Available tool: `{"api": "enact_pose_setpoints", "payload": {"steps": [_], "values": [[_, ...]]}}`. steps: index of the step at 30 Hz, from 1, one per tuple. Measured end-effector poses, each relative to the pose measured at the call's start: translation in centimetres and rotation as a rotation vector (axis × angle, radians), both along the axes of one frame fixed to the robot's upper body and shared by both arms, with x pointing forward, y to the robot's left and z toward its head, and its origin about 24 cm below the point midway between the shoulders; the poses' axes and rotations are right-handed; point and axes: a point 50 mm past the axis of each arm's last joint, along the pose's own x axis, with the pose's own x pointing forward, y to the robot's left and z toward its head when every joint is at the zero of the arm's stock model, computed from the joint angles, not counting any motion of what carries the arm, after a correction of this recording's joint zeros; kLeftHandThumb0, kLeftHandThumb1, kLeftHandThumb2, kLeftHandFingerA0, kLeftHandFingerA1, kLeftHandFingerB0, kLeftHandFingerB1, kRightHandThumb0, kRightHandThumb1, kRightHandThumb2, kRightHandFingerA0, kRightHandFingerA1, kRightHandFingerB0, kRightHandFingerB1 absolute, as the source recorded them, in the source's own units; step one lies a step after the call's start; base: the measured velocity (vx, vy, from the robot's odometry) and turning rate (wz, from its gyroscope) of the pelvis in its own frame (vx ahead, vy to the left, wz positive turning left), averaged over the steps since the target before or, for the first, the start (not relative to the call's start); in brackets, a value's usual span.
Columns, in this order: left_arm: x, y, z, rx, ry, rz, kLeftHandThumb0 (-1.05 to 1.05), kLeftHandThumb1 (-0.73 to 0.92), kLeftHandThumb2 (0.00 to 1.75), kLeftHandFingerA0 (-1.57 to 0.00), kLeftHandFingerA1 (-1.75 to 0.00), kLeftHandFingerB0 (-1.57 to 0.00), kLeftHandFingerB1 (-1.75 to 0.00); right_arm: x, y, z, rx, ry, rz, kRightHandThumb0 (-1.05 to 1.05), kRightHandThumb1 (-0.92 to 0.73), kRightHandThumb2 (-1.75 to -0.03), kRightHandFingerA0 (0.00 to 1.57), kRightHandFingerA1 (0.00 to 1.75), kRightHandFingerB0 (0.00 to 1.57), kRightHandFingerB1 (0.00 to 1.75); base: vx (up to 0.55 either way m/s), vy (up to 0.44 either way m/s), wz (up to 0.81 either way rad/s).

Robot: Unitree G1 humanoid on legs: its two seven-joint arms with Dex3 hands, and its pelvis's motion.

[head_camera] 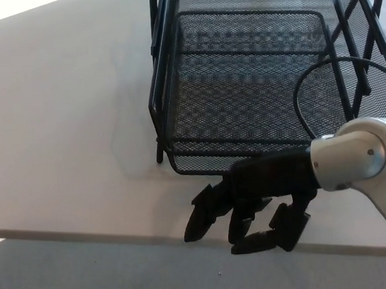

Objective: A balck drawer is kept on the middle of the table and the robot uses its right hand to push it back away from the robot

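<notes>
A black wire-mesh drawer (251, 82) sits pulled out of its black metal frame (159, 68) on the pale table (67, 119). My right hand (255, 203) comes in from the right, just in front of the drawer's near rim. Its fingers (204, 216) hang down, curled and apart, with nothing held between them. The back of the hand is at or very near the drawer's front edge; I cannot tell if it touches. A black cable (304, 85) loops from the silver wrist (354, 154) over the drawer. A small part of my left hand shows at the bottom left corner.
The table's near edge (87, 233) runs across the lower part of the picture, with grey floor (89, 275) below it. The frame's crossed side bars (363, 36) rise at the right of the drawer.
</notes>
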Motion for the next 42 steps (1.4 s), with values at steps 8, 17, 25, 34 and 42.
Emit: {"api": "enact_pose_setpoints", "payload": {"steps": [8,17,25,34,42], "values": [[0.0,0.0,0.0,-0.002,0.000,0.002,-0.55,0.71,0.62,-0.47,-0.39,-0.32,-0.33,1.9,-0.2,-1.2,-0.012,0.084,-0.080,-0.47,-0.60,-0.98,0.40,0.59,0.24,0.49,0.00,0.000,0.00],[-0.1,0.1,0.0,-0.005,-0.001,0.005,-0.56,0.71,0.62,-0.48,-0.39,-0.33,-0.33,4.8,-1.8,-1.5,-0.001,0.129,-0.199,-0.50,-0.76,-0.62,0.46,0.41,0.36,0.35,0.00,0.000,0.00],[-0.4,0.1,-0.1,-0.007,0.004,0.007,-0.56,0.71,0.63,-0.48,-0.38,-0.36,-0.34,6.5,-2.9,-1.3,0.012,0.152,-0.255,-0.51,-0.75,-0.62,0.48,0.42,0.37,0.36,0.00,0.000,0.00],[-0.4,0.1,-0.1,-0.011,0.003,0.011,-0.56,0.71,0.62,-0.47,-0.38,-0.33,-0.33,7.2,-3.3,0.6,0.043,0.098,-0.245,-0.49,-0.75,-0.63,0.49,0.41,0.38,0.36,0.00,0.000,0.00],[-0.4,0.2,-0.1,-0.011,0.004,0.012,-0.56,0.71,0.62,-0.47,-0.39,-0.34,-0.33,7.2,-3.2,0.9,0.038,0.079,-0.236,-0.51,-0.75,-0.63,0.48,0.41,0.37,0.36,0.00,0.000,0.00]]}}
